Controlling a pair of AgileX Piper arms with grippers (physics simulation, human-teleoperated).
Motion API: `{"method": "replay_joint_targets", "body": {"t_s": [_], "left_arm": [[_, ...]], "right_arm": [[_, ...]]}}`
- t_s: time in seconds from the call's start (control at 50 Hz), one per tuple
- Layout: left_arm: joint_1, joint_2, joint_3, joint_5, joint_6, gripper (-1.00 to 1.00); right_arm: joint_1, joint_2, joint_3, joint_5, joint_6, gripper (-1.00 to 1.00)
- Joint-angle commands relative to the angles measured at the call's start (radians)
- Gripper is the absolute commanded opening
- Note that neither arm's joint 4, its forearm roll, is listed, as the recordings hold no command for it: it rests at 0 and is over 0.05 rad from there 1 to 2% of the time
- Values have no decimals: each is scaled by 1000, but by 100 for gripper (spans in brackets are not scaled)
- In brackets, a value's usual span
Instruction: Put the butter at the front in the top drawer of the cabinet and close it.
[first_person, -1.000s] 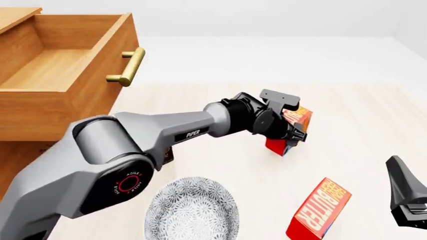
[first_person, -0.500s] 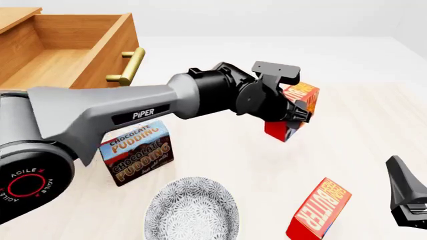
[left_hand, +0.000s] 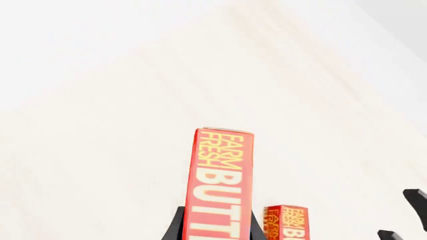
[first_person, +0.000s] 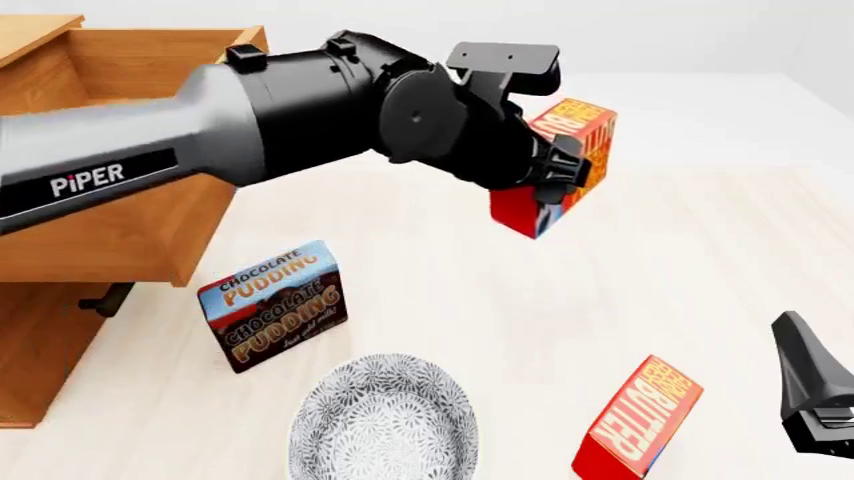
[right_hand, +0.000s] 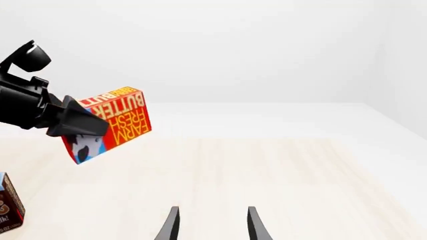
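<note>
The butter (first_person: 571, 140), a red carton with an orange lettered face, hangs tilted in the air well above the table, with my left gripper (first_person: 558, 178) shut on its lower part. In the left wrist view the butter (left_hand: 217, 180) stands between the two dark fingers (left_hand: 175, 227). The right wrist view shows the butter (right_hand: 120, 122) lifted too. The top drawer (first_person: 134, 110) of the cabinet (first_person: 40, 330) stands open at the far left, its handle hidden behind my left arm. My right gripper (right_hand: 213, 227) is open and empty, low at the right edge (first_person: 814, 395).
A second, identical butter carton (first_person: 641, 420) leans on the table at the front right, close to my right gripper. A chocolate pudding box (first_person: 274, 305) stands beside the cabinet. A patterned grey plate (first_person: 384, 415) lies at the front centre.
My left arm has risen and drawn back to the left with the butter, lifting it clear of the table. The pudding box has come into view. The right arm has not moved.
</note>
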Motion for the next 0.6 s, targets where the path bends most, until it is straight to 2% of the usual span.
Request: {"method": "replay_joint_targets", "body": {"t_s": [0.02, 0.4, 0.6], "left_arm": [[42, -99, -19, 78, 61, -100], [150, -170, -99, 229, 136, -100], [192, -207, -93, 256, 150, -100]], "right_arm": [[0, -2, 0, 1, -1, 100], [0, -2, 0, 1, -1, 100], [0, -1, 0, 1, -1, 100]]}}
